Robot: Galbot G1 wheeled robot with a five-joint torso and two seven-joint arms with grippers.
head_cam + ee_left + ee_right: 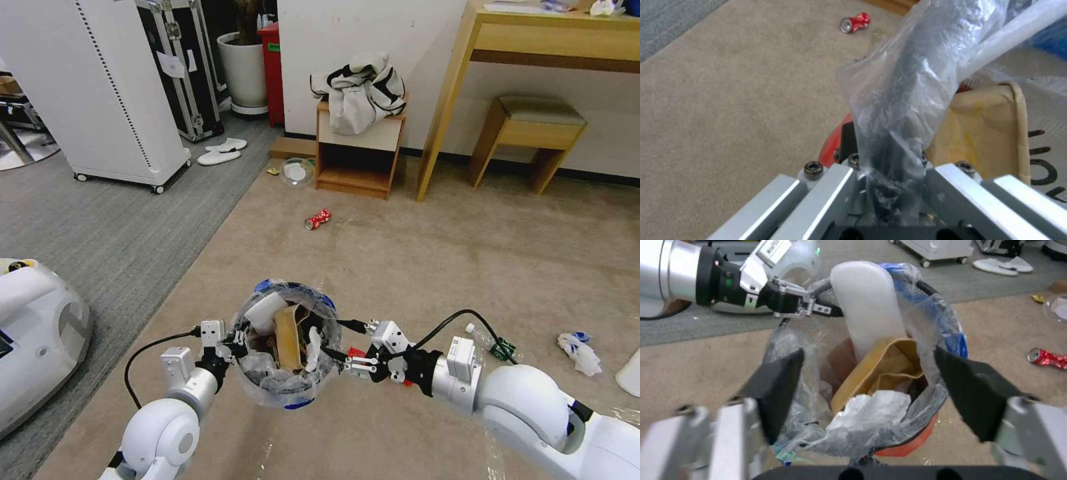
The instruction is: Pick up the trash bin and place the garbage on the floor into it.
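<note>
Beige floor (413, 267), bag-veiled trash bin (267, 393) rim

A white wall (347, 40) backs a wooden desk (533, 40), stool (533, 133) and small shelf (360, 157); grey ribbed carpet (100, 227) lies alongside.

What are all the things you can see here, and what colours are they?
trash bin: one, blue and red, plastic-lined, held above the carpet.
slipper, carton, tissue: white, brown, white, inside the bin.
crushed can: one, red, on the beige carpet.
bottle: one, clear, green label, carpet, right.
tissue wad: one, white, far right.
slippers: two, white, grey carpet.
jacket: one, grey-white, on the small shelf.
left gripper: shut on the bin's rim.
right gripper: open, at the bin's other side.
</note>
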